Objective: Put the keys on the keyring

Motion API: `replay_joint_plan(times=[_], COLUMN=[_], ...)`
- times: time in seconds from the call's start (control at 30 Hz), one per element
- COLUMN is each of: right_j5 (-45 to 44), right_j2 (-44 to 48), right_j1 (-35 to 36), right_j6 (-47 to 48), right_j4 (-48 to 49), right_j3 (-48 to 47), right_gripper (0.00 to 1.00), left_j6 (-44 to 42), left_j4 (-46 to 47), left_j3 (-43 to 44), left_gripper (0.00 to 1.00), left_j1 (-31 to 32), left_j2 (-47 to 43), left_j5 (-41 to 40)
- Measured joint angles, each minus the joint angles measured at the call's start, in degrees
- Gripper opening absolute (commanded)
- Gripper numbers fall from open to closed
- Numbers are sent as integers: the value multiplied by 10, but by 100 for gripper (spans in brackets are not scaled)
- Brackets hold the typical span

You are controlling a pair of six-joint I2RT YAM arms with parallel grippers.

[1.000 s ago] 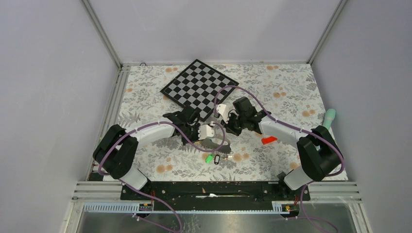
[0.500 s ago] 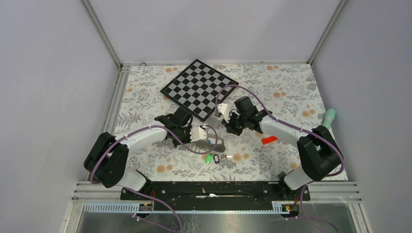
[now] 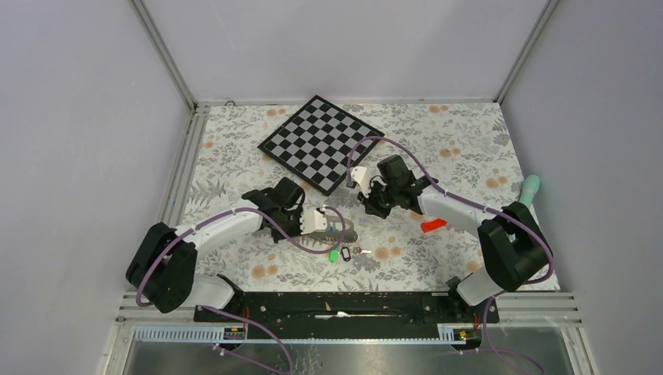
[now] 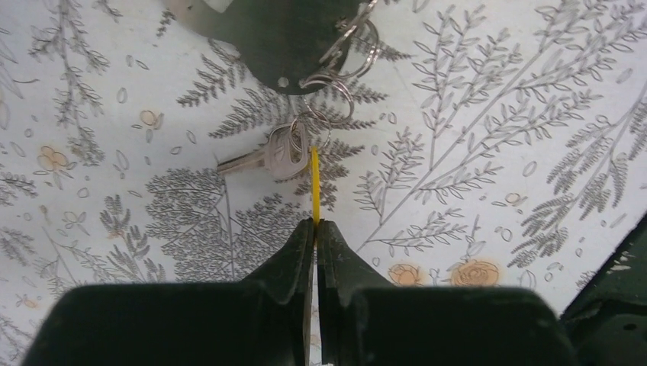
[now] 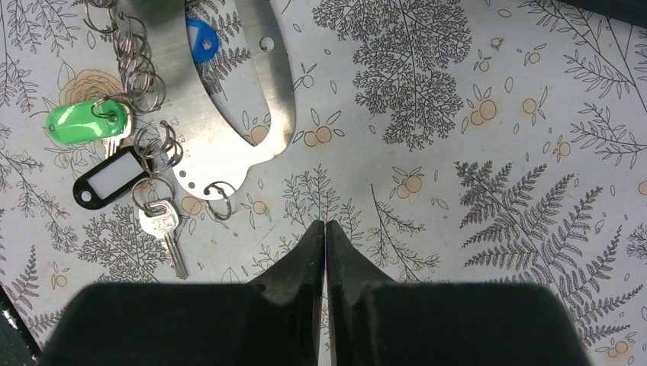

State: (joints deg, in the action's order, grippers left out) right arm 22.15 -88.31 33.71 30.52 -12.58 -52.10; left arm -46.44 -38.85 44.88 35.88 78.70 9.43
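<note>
Brushed metal keyring [image 5: 271,84] (glossy plastic green tag [image 5: 76,120])

four key tags [image 5: 84,122], one keyring [image 5: 214,152]

The top view sits high above and behind the arm bases [image 3: 205,287]. It faces down and forward, far enough off to take in the whole table [image 3: 469,148]. The left wrist view is close and looks past its own fingers [image 4: 301,255] at the keyring [image 4: 282,38] straight ahead. The right wrist view is slightly farther back, its fingers [image 5: 309,255] at the bottom and the keyring ahead-left. All three views share the keyring and keys [image 3: 336,255].
</note>
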Motion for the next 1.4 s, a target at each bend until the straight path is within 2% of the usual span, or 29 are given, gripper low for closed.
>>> replay_joint_plan(times=[0.6,0.7,0.8,0.9,1.03,1.13,1.23,1.4], right_j5=[0,0,0,0,0,0,0,-3], right_j2=[-10,-10,-10,-10,-10,-10,-7,20], right_j1=[0,0,0,-2,-5,-7,-11,-24], right_j6=[0,0,0,0,0,0,0,-9], right_j4=[-5,-5,-5,-5,-5,-5,-6,-19], right_j3=[0,0,0,0,0,0,0,-2], right_gripper=[10,10,10,11,12,16,26,53], left_j6=[-5,-5,-4,-6,-11,-12,-11,6], left_j4=[-42,-39,-33,-24,-3,6,21,67], left_j3=[-24,-27,-31,-34,-34,-34,-34,-34], left_gripper=[29,37,51,56,58,60,64,90], left_j1=[24,24,24,24,24,24,17,-44], left_j2=[-13,-14,-23,-49,-66,-66,-66,-81], left_j5=[21,21,21,21,22,21,22,33])
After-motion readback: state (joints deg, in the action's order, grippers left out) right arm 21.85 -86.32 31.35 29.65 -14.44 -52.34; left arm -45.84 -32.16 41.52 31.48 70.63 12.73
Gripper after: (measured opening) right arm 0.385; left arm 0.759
